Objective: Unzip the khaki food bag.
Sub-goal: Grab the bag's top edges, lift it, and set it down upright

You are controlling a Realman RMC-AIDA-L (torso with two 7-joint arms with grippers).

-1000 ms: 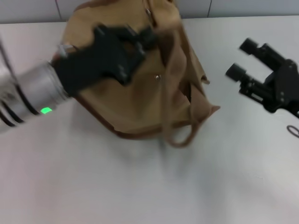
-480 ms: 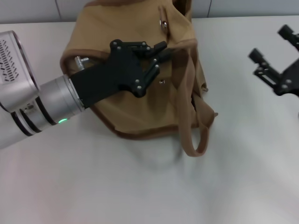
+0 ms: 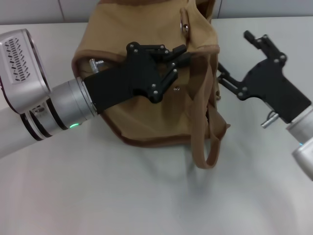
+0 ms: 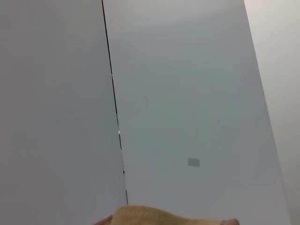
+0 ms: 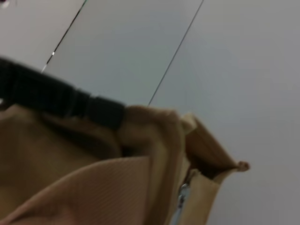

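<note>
Matt tan canvas khaki food bag (image 3: pixel 146 117)

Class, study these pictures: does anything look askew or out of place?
Yes. The khaki food bag slumps crooked on the table rather than standing square, one handle drooping loose over its side. The left gripper pins its upper fabric; the open right gripper moves in beside it. Nothing looks spilled or damaged.

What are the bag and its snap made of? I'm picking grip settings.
The khaki food bag looks like matte woven canvas: it folds softly and shows a ribbed weave in the right wrist view. Its snap looks like shiny silver metal. The left gripper pinches the fabric; the right gripper is open beside the bag.
</note>
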